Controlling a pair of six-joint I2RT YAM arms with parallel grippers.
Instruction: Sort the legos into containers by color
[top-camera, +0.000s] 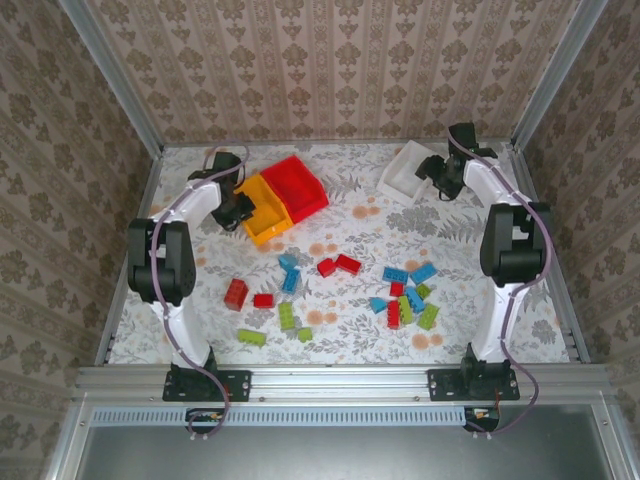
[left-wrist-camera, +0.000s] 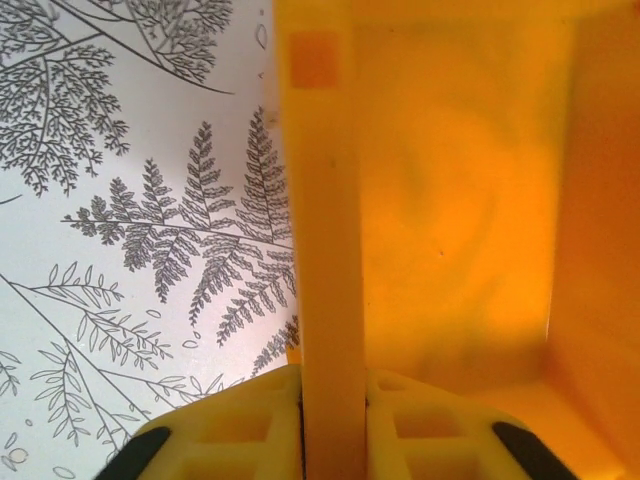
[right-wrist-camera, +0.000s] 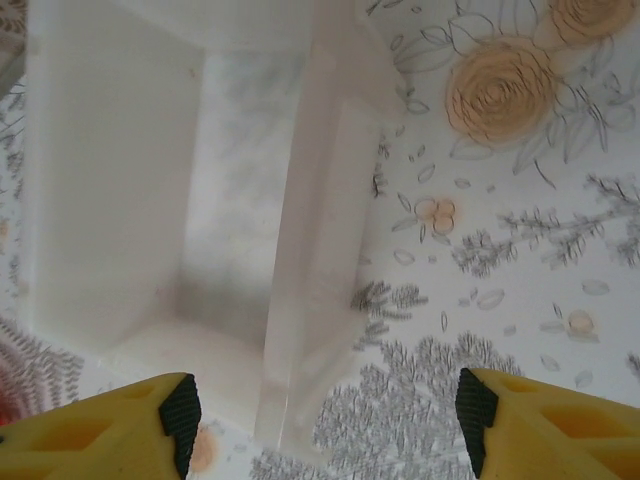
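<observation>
- So: left gripper (left-wrist-camera: 333, 405) is clamped on a side wall of the yellow-orange bin (top-camera: 268, 212). Right gripper (right-wrist-camera: 325, 410) has its jaws apart, straddling a wall of the white bin (right-wrist-camera: 320, 230), with no grip on it.
- Legos (top-camera: 348, 264) lie loose mid-table, nearer the arm bases. All three bins sit at the far side and look empty.
- Risk: one-wall pinch on thin, smooth plastic. The bin could pivot or tip if dragged or lifted.
- Risk: the yellow-orange bin touches the red bin (top-camera: 300, 187), so a drag likely shoves that one too.
- Risk: if one right pad lands first, the light white bin may skid.
- Materials: the bins are rigid, glossy, thin-walled open rectangles; the white one looks slightly translucent. The bricks are hard, studded and small. The floral table cover (top-camera: 360, 225) is flat and looks slick.
</observation>
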